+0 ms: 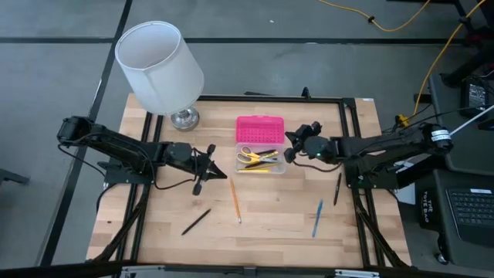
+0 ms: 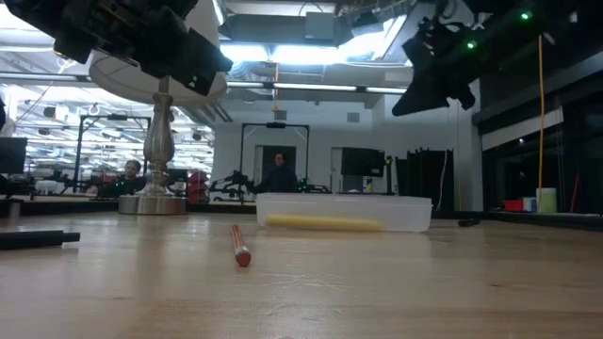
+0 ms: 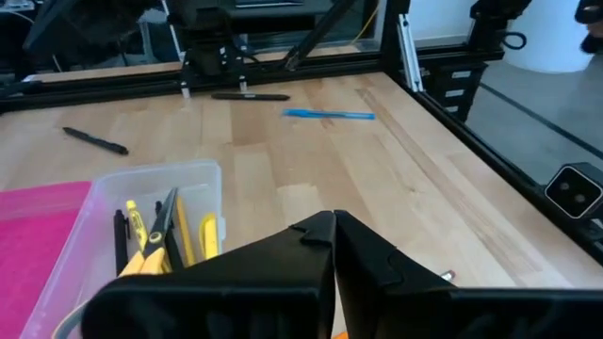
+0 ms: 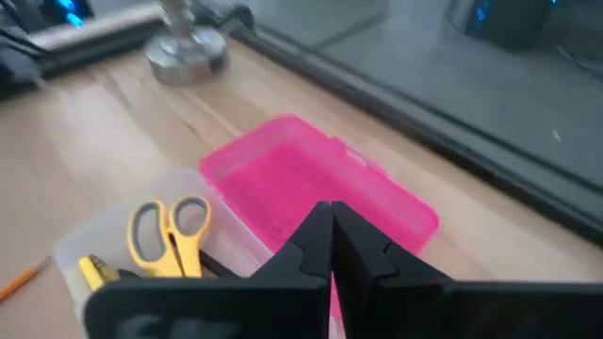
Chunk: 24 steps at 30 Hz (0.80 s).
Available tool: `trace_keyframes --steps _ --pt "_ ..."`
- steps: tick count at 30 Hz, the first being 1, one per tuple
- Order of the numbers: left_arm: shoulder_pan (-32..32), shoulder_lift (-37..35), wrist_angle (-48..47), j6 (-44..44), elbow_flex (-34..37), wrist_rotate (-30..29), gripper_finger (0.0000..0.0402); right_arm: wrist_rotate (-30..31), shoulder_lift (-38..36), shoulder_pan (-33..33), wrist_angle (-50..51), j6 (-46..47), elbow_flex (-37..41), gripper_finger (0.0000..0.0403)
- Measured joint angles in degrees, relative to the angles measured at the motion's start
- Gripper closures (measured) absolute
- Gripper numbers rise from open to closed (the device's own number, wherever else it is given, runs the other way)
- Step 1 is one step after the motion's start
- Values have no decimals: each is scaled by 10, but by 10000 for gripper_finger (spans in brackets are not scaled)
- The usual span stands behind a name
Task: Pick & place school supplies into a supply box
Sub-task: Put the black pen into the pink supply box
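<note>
The supply box [image 1: 261, 160] is a clear tray with its pink lid [image 1: 259, 128] lying open on the far side. Yellow-handled scissors [image 4: 170, 234] and yellow pens [image 3: 137, 235] lie inside. Loose on the table are an orange pencil [image 1: 235, 200], a black pen [image 1: 196, 222], a blue pen [image 1: 317, 218] and another black pen [image 1: 337, 188]. My left gripper [image 1: 218, 171] hangs shut just left of the box, holding nothing. My right gripper [image 1: 290, 151] hangs shut over the box's right end, fingers [image 4: 311, 235] together and empty.
A lamp with a white shade [image 1: 158, 66] and a silver base [image 1: 184, 118] stands at the far left of the table. A black frame rail [image 1: 355, 139] runs around the table. People sit in the room behind [image 2: 279, 174].
</note>
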<state>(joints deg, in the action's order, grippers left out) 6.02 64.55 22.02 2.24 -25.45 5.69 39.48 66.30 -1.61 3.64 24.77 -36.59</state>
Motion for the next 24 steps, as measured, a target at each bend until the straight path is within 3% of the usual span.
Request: trace_keyframes --steps 12,19,24 --pt "0 0 0 -40 0 0 398 22 71 3 213 136 -165 392" --pt "0 0 0 -40 0 -1 398 20 75 26 255 172 -197 392" --pt "0 0 0 -40 0 -1 396 -37 75 62 261 203 -200 392"
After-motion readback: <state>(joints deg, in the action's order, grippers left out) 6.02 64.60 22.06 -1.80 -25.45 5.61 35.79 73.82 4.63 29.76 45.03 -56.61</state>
